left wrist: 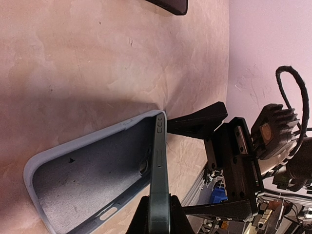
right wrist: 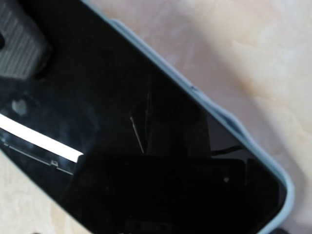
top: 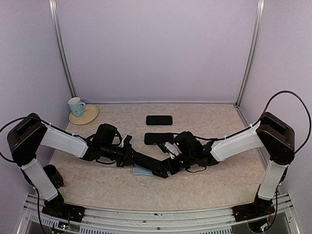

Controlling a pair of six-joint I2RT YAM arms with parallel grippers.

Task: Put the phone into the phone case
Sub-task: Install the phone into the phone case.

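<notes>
My left gripper [left wrist: 158,214] is shut on the dark phone [left wrist: 159,165] and holds it on edge. The phone's far end rests in the corner of the pale blue phone case [left wrist: 87,170], which lies open side up on the table. My right gripper [left wrist: 176,168] is open, its two black fingers [left wrist: 195,121] spread wide just beside the phone's face. The phone's black glass [right wrist: 122,146] fills the right wrist view, with the case's rim [right wrist: 234,122] behind it. From above, both grippers [top: 146,163] [top: 166,168] meet over the case [top: 138,170].
Two more dark phones lie further back, one [top: 158,138] just behind the right gripper, the other [top: 159,120] beyond it. A pale blue cup [top: 75,106] stands on a round coaster [top: 84,115] at the back left. Purple walls enclose the table.
</notes>
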